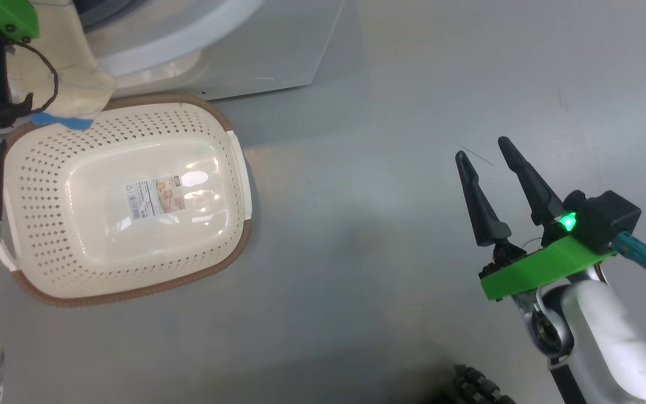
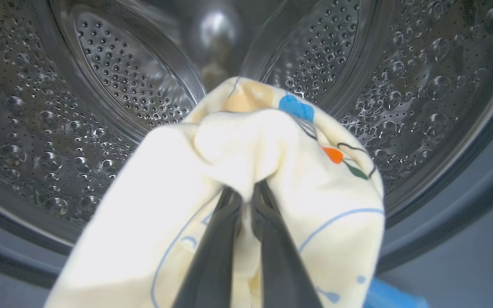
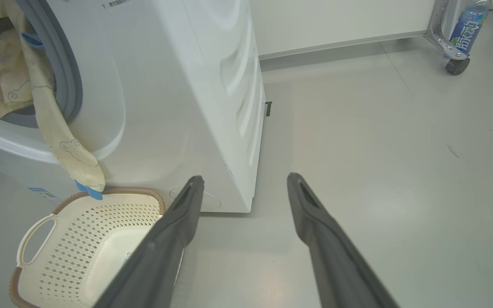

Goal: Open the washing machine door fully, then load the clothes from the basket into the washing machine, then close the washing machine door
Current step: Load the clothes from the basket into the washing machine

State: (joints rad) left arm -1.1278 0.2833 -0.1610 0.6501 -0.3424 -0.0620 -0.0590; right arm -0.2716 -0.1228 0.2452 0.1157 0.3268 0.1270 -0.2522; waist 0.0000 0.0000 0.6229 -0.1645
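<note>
My left gripper (image 2: 246, 191) is shut on one of the clothes (image 2: 229, 141), a pale yellow garment with line prints. It holds the garment at the mouth of the washing machine (image 3: 165, 85), in front of the perforated steel drum (image 2: 122, 77). The garment (image 3: 45, 107) hangs out over the grey gasket, and its blue cuff (image 1: 59, 119) dangles above the basket's rim. The cream basket (image 1: 37, 185) stands on the floor before the machine, with just a sticker on its floor. My right gripper (image 1: 483, 150) hovers open over bare floor to the right, nothing between its fingers. The washing machine door is out of view.
The grey floor (image 1: 384, 252) spreads to the right of the machine and basket. In the right wrist view a blue-labelled bottle (image 3: 467, 21) sits on a wheeled metal frame (image 3: 456, 66) at the far right, and a white wall base runs behind.
</note>
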